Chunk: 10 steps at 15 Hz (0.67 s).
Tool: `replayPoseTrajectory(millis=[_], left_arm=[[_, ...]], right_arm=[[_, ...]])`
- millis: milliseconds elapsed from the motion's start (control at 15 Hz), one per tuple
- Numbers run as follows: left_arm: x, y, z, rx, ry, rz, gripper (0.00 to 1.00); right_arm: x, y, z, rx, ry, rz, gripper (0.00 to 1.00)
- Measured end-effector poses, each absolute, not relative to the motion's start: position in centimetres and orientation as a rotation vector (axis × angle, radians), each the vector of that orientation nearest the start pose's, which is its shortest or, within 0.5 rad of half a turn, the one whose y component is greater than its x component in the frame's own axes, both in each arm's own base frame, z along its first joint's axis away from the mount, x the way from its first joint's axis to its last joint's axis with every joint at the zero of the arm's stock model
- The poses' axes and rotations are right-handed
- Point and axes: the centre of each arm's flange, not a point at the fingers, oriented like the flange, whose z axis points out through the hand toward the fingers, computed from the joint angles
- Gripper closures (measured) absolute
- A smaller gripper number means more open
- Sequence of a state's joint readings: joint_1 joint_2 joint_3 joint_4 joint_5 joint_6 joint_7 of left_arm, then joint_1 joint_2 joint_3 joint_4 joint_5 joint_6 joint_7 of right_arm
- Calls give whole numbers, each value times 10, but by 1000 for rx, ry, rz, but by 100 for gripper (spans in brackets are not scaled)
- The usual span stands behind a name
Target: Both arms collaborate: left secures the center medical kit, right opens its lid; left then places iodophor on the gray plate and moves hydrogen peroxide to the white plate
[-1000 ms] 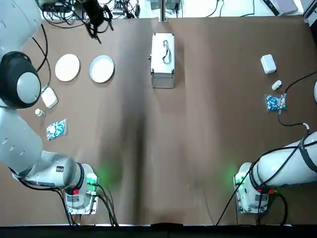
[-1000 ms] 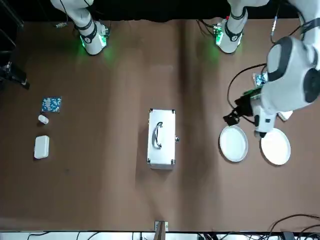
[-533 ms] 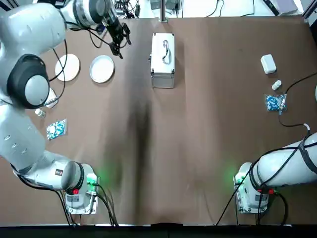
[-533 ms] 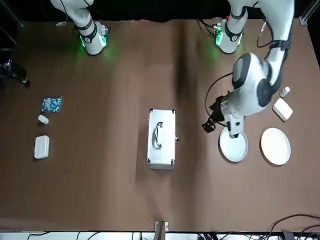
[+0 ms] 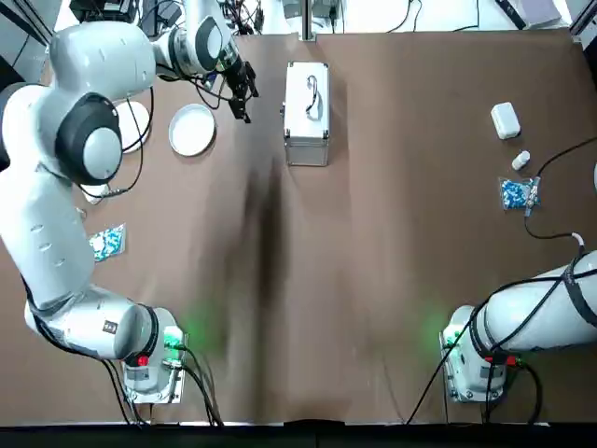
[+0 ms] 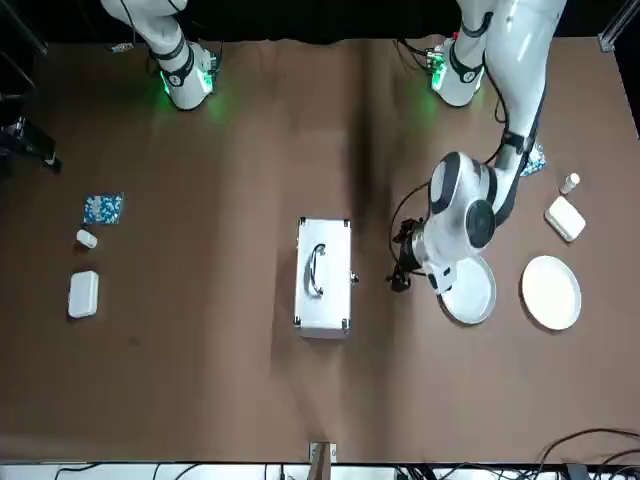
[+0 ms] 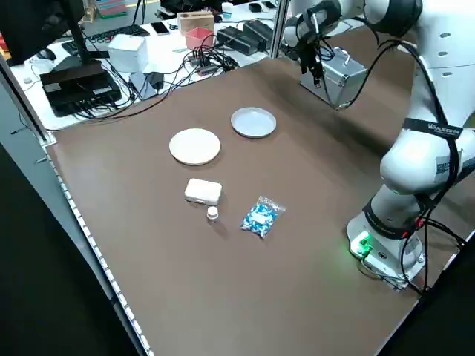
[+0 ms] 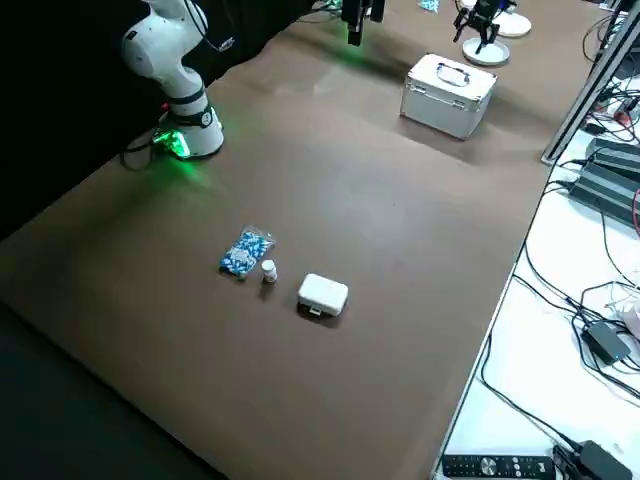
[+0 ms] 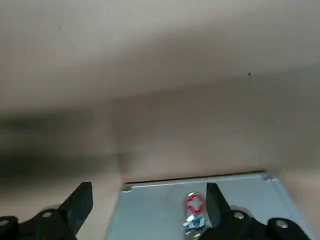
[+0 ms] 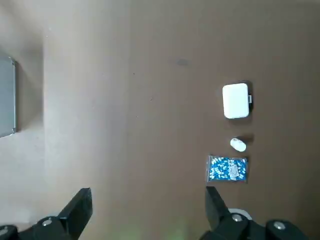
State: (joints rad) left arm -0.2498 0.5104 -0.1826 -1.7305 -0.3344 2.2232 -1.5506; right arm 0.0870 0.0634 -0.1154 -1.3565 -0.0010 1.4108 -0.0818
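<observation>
Case: we're seeing the silver case [image 5: 307, 112] sitting shut at the far centre of the table [image 5: 373, 243], handle up, nothing touching it.
Left gripper: left gripper [image 5: 244, 89] is hanging just beside the case, between it and the gray plate [image 5: 192, 130]. In the left wrist view its fingers [image 9: 75, 205] are standing wide apart and holding nothing, with the case's edge and a red mark between them.
Right gripper: right gripper [image 10: 147, 212] is sitting high over the table on the robot's right side, jaws spread wide, empty.
Plates: we're seeing the gray plate next to the white plate [image 7: 195, 145], both bare.
Bottles: we can't spot the brown bottle. One small white bottle [image 7: 212, 213] is standing by a white box [image 7: 202, 192] and a blue packet [image 7: 260, 217]; another [image 8: 268, 271] is sitting on the right side, beside a matching box [image 8: 322, 295].
</observation>
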Motion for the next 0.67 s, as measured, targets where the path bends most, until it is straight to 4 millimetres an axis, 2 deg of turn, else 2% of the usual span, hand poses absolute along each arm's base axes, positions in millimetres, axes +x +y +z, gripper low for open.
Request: replayPoseTrajectory(millis=[333,600,667], left_arm=[[635,-289,268,-2348,-2272,548,0],[638,-300,249,-2294,-2298,573,0],[636,-309,247,-2283,-2312,591,0]], right_arm=[[556,-11,675,-3148,-89,15,0],[553,-3,679,-3146,-112,15,0],[551,0,680,-3145,-122,18,0]])
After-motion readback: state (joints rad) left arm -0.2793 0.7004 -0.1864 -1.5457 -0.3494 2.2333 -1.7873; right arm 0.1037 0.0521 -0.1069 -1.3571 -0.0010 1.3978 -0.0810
